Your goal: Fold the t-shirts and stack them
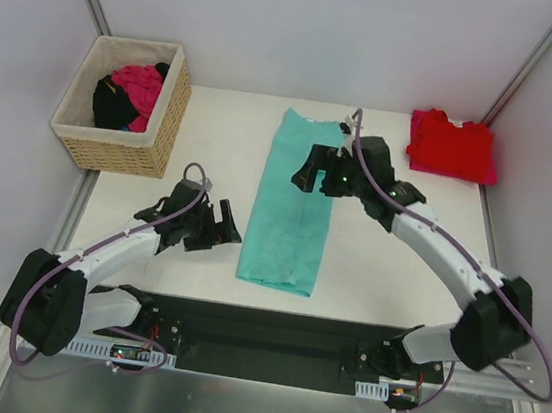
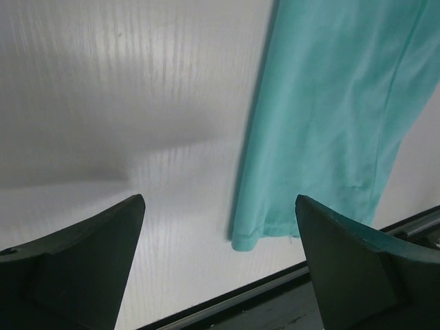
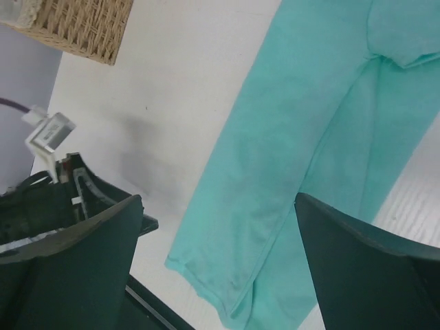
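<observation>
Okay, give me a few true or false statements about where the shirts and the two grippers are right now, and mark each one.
1. The teal t-shirt lies on the table as a long narrow strip. True.
2. The red t-shirt sits in the wicker basket. False: it lies on the table's far right corner; the basket holds a magenta-pink shirt and a black garment.
3. The left gripper is clamped on the teal t-shirt. False: it is open and empty, beside the shirt's left edge.
4. The right gripper is open above the teal t-shirt. True.
</observation>
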Controlling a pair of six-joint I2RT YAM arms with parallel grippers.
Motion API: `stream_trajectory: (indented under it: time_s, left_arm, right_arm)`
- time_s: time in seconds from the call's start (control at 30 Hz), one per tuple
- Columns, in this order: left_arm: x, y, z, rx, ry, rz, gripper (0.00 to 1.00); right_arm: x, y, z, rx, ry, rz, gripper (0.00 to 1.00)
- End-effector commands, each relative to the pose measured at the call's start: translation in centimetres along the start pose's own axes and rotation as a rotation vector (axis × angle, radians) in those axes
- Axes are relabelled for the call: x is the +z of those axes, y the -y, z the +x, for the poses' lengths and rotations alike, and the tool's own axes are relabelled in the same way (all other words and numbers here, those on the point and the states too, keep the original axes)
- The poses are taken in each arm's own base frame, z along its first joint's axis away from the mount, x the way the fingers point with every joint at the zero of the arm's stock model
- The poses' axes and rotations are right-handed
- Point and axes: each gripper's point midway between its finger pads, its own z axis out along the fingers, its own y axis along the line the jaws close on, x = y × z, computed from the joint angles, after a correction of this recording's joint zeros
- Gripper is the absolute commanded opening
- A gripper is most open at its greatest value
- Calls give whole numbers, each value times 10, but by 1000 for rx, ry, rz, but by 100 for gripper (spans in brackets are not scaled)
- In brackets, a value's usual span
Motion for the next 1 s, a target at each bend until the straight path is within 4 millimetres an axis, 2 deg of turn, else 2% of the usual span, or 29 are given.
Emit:
stream_trajectory:
  time_s: [0.0, 0.03, 0.07, 0.13, 0.17, 0.23, 0.27, 0.33, 0.37, 0.5, 0.7, 0.97]
  left_arm:
    - [7, -1, 26, -52, -79, 62, 90]
    - [7, 0, 31, -58, -91, 77, 88]
    - [8, -7, 42, -81, -111, 69, 88]
    - [6, -2, 47, -84, -116, 113, 88]
    - [6, -4, 55, -88, -131, 122, 88]
    - [2, 9, 57, -77, -128, 204, 88]
    - [1, 11, 64, -73, -147, 234, 88]
    - [-1, 22, 66, -76, -152, 297, 88]
    - [-1, 20, 74, -77, -173, 304, 88]
    - [0, 18, 93, -82, -227, 315, 87]
    - [7, 7, 115, -88, -272, 289, 87]
    - [28, -7, 129, -102, -318, 253, 85]
  right_arm:
    - [-33, 44, 64, 24, -65, 179, 97]
    - [-44, 60, 89, 26, -88, 226, 97]
    - [-49, 69, 96, 39, -74, 266, 97]
    - [-56, 80, 119, 61, -95, 285, 96]
    - [-62, 87, 138, 66, -115, 288, 97]
    - [-66, 92, 155, 92, -139, 292, 97]
    - [-69, 98, 172, 104, -167, 298, 97]
    - [-71, 101, 187, 126, -181, 303, 97]
    - [-73, 104, 198, 130, -198, 304, 97]
    - [-79, 107, 225, 173, -229, 307, 98]
    - [-87, 108, 248, 228, -242, 311, 99]
    - [-87, 108, 258, 277, -205, 322, 99]
